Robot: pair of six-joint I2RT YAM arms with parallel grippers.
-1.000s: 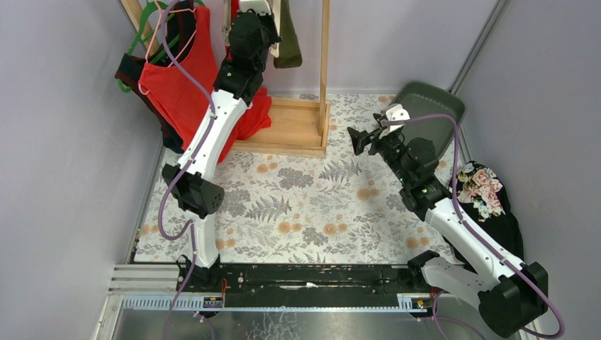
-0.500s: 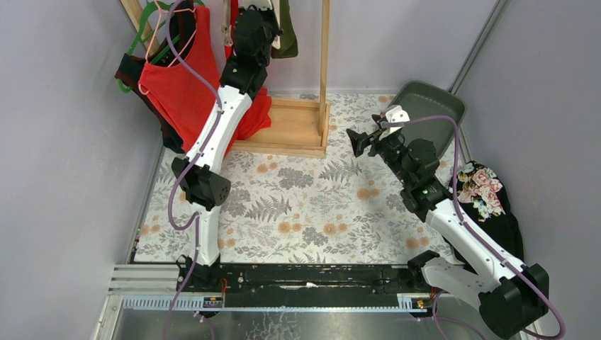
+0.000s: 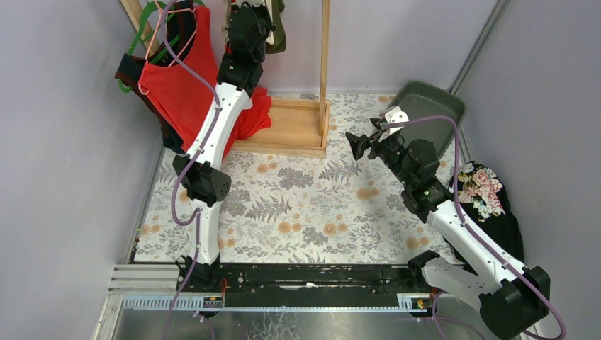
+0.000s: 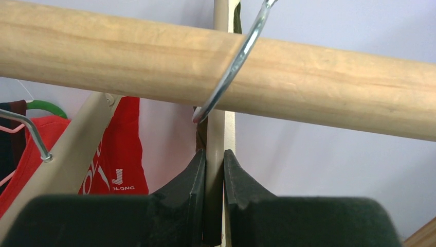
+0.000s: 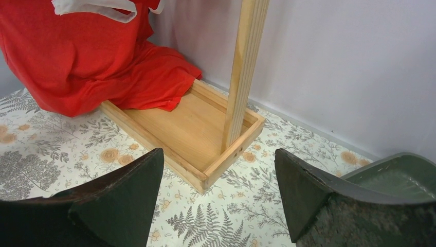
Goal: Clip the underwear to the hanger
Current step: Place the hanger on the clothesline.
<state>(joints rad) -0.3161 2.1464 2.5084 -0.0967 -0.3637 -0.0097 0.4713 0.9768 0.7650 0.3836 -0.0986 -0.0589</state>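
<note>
Where pale walls (image 3: 64,156) enclose, floral tablecloth (image 3: 312,205), hanger (image 4: 237,62)

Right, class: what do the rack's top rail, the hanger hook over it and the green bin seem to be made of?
Top rail: wood, pale, smooth and unpainted; grain streaks show. Hanger hook: metal wire, bright silver with glints. Green bin: probably plastic, matt dark green, with a thin moulded rim.
</note>
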